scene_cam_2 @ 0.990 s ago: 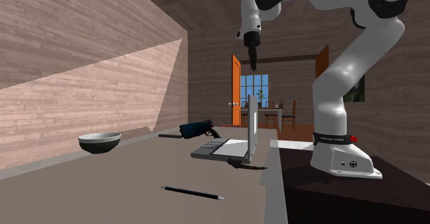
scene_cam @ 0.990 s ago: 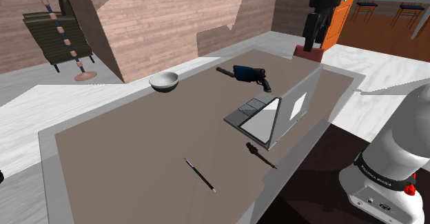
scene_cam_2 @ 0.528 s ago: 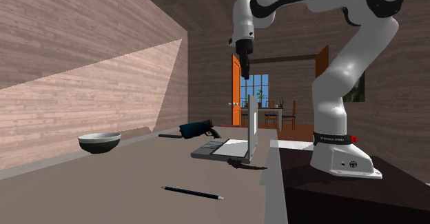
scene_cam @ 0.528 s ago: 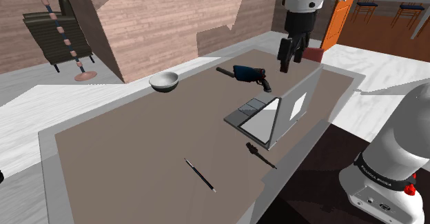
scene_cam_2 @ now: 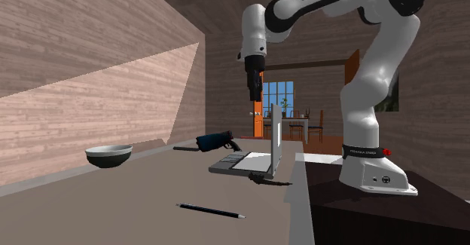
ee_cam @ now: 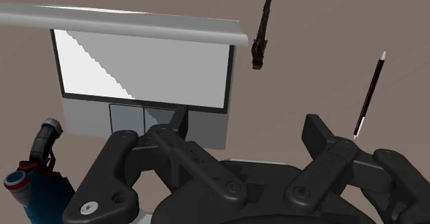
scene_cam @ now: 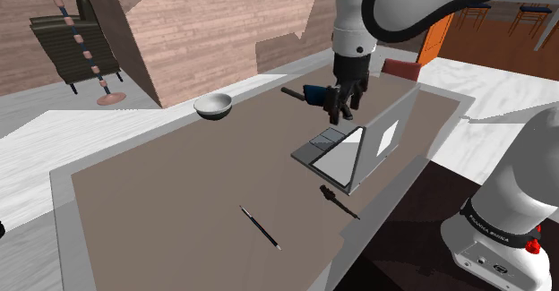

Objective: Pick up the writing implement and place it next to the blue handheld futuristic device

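Fingers [ee_cam: 322, 138] stand apart with nothing between them in my wrist view; the gripper [ee_cam: 247, 119] looks down on the open laptop [ee_cam: 143, 74], whose screen is plain white. The black pen [ee_cam: 369, 95] with a white tip lies on the brown table [ee_cam: 310, 64] beyond one finger, and a second dark slender tool [ee_cam: 262, 33] lies between it and the laptop. The blue device [ee_cam: 33, 182] shows beside the other finger.

From the shoulder view I see the gripper [scene_cam: 342, 108] hanging in front of the blue device [scene_cam: 315, 93], above the far end of the laptop [scene_cam: 358, 150]. The pen [scene_cam: 260, 227] lies near the table's near edge, well apart from the device. A grey bowl [scene_cam: 213, 106] sits towards the view's left.

From the second exterior view, the gripper [scene_cam_2: 254, 93] hangs just above the laptop [scene_cam_2: 256, 159]. The pen [scene_cam_2: 211, 210] lies nearest the camera, the blue device [scene_cam_2: 215, 140] far behind it. Lettering on the arm's base band [scene_cam_2: 363, 154] is too small for me to read
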Motion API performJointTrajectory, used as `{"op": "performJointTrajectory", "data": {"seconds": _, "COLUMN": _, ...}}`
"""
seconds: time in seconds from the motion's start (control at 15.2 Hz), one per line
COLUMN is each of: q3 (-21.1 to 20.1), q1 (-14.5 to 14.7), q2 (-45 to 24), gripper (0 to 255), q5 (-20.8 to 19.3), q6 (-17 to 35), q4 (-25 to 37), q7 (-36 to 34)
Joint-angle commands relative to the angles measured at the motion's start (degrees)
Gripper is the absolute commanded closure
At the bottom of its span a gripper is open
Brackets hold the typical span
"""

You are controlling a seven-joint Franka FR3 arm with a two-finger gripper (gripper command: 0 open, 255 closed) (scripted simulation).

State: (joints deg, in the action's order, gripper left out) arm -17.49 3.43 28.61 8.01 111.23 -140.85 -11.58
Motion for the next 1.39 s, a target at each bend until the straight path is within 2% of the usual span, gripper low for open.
{"op": "performJointTrajectory", "data": {"seconds": 0.0, "q3": -2.1, "q1": 0.3, "q2": -3.0, "gripper": 0, "q5": 0.2, "q6": 3.1, "q4": 0.3, "q7": -2.4}}
{"op": "performJointTrajectory", "data": {"seconds": 0.26, "q3": -6.3, "q1": 0.4, "q2": -10.4, "gripper": 0, "q5": -0.8, "q6": 9.3, "q4": 2.0, "q7": -7.8}}
{"op": "performJointTrajectory", "data": {"seconds": 0.53, "q3": -10.2, "q1": 0.2, "q2": -18.9, "gripper": 0, "q5": -4.1, "q6": 14.7, "q4": 5.1, "q7": -14.3}}
{"op": "performJointTrajectory", "data": {"seconds": 0.92, "q3": -13.6, "q1": 1.4, "q2": -33.4, "gripper": 0, "q5": -13.8, "q6": 20.5, "q4": 12.1, "q7": -26.0}}
{"op": "performJointTrajectory", "data": {"seconds": 1.32, "q3": -11.9, "q1": 6.9, "q2": -48.0, "gripper": 0, "q5": -24.4, "q6": 22.6, "q4": 22.2, "q7": -37.0}}
